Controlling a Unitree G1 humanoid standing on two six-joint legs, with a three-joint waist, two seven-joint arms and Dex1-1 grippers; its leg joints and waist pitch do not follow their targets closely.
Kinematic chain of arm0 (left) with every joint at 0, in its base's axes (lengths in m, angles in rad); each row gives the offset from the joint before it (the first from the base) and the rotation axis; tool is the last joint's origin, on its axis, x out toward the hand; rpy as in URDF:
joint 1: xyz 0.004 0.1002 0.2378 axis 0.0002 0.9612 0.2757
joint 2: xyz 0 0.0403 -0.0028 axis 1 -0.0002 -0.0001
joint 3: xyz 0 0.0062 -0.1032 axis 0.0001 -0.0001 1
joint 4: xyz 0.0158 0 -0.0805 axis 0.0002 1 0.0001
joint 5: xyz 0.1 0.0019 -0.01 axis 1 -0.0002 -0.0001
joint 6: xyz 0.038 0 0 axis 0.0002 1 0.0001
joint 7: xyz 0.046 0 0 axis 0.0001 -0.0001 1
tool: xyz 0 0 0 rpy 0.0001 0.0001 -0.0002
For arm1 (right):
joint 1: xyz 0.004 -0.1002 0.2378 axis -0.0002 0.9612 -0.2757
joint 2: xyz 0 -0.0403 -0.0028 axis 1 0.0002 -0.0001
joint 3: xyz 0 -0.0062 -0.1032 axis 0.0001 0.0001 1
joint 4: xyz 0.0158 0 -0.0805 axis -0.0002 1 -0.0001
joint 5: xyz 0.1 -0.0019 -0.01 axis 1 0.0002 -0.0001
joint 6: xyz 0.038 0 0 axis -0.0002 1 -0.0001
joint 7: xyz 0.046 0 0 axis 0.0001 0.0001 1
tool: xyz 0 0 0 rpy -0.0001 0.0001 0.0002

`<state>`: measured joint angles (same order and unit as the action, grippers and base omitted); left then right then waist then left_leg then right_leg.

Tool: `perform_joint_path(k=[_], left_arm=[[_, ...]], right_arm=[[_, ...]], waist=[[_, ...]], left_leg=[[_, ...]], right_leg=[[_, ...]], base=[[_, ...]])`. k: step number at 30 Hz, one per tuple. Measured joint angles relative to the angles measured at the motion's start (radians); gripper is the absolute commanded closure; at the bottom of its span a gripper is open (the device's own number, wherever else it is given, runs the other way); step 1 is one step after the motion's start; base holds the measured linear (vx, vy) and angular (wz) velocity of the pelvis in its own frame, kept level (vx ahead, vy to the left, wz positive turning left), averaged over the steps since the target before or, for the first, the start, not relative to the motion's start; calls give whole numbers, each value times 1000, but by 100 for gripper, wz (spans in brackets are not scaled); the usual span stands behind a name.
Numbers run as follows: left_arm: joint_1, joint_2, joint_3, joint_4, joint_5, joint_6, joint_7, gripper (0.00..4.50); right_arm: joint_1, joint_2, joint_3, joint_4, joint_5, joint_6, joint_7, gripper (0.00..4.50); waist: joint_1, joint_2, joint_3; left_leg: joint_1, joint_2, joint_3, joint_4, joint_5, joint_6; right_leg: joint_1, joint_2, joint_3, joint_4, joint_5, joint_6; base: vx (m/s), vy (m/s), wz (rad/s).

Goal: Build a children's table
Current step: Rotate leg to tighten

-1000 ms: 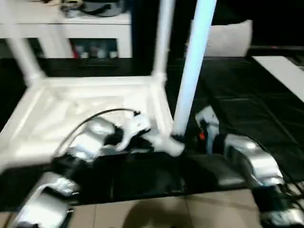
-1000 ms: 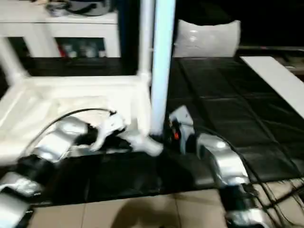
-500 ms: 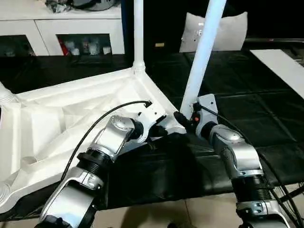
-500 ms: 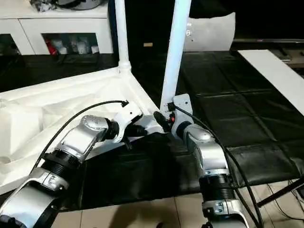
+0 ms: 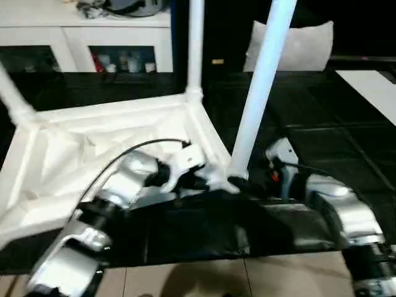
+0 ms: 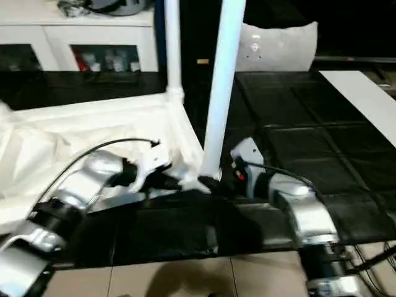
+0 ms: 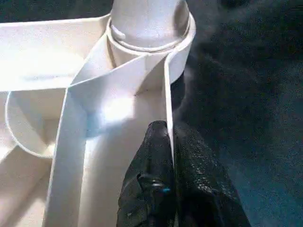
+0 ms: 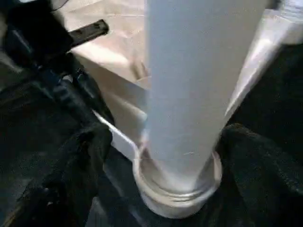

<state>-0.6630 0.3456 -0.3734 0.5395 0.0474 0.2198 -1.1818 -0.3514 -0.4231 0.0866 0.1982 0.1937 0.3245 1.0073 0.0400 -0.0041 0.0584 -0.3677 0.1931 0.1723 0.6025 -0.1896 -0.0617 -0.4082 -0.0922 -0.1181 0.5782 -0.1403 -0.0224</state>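
We are working at the near edge of the black-covered bench, where the children's table is lying upside down, ribbed underside facing up. Our left gripper is pinching the thin rim wall of the top beside the nearest corner socket, its fingers closed one on each side of the wall; we judge this grip is there to steady the top while a leg goes in. Just beyond the fingertips, the nearest leg is standing upright in that socket, its flared end seated in the round collar. Our right gripper is straddling the base of that leg, its dark fingers standing wide on both sides and apart from the tube, so the leg is standing on its own. Farther back, another leg is rising from the far corner, and a third is leaning at the far left corner. Behind the bench, a white cabinet and a pale cushion are sitting against the dark.
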Motion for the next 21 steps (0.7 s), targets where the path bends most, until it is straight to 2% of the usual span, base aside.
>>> perform_joint_path(k=[4, 5, 9, 11, 15, 16, 18, 21], left_arm=[[3, 47, -27, 1, -2, -75, -86, 450], [3, 55, -35, 1, -2, -91, -109, 450], [3, 72, -51, 1, -2, -125, -169, 450], [2, 85, -59, 0, -3, -146, -196, 450], [2, 97, -70, -9, -5, -164, -232, 450], [2, 98, -72, -11, -6, -165, -238, 450], [2, 98, -78, -13, -6, -175, -248, 450], [3, 99, -80, -13, -6, -185, -251, 450]], right_arm=[[0, -46, 29, 1, 27, -12, 133, 40], [0, -53, 40, 1, 35, -11, 164, 56], [-7, -63, 62, 11, 47, -11, 230, 77], [-13, -67, 77, 21, 52, -11, 261, 112], [-18, -73, 82, 24, 55, -11, 297, 121], [-20, -74, 83, 24, 57, -11, 303, 153], [-29, -74, 86, 36, 61, -21, 313, 161], [-32, -73, 89, 50, 67, -30, 324, 196]], waist=[[17, 0, 0], [21, 0, 0], [29, 0, 0], [30, 0, 0], [38, 0, 0], [40, 0, 0], [45, 0, 0], [49, 0, 0]], left_leg=[[1, 0, 0, 1, 0, 0], [1, 0, 0, 1, 0, 0], [2, 0, 0, 2, 0, 0], [2, 0, 0, 2, 0, 0], [2, 0, 0, 2, 0, 0], [2, 0, 0, 2, 0, 0], [2, 0, 0, 2, 0, 0], [2, 0, 0, 2, 0, 0]], right_leg=[[3, 0, 0, 0, 0, 0], [4, 0, 0, 0, 0, 0], [5, -1, 1, 0, 0, 0], [5, -1, 1, 0, 0, 0], [5, -1, 1, 0, 0, 1], [5, -1, 1, 0, 0, 1], [5, -1, 1, 0, -1, 1], [5, -1, 1, 0, -1, 1]], base=[[0, 0, 0], [0, 0, 0], [0, 0, 0], [0, 0, 0], [0, 0, 0], [0, 0, 0], [0, 0, 0], [0, 0, 0]])
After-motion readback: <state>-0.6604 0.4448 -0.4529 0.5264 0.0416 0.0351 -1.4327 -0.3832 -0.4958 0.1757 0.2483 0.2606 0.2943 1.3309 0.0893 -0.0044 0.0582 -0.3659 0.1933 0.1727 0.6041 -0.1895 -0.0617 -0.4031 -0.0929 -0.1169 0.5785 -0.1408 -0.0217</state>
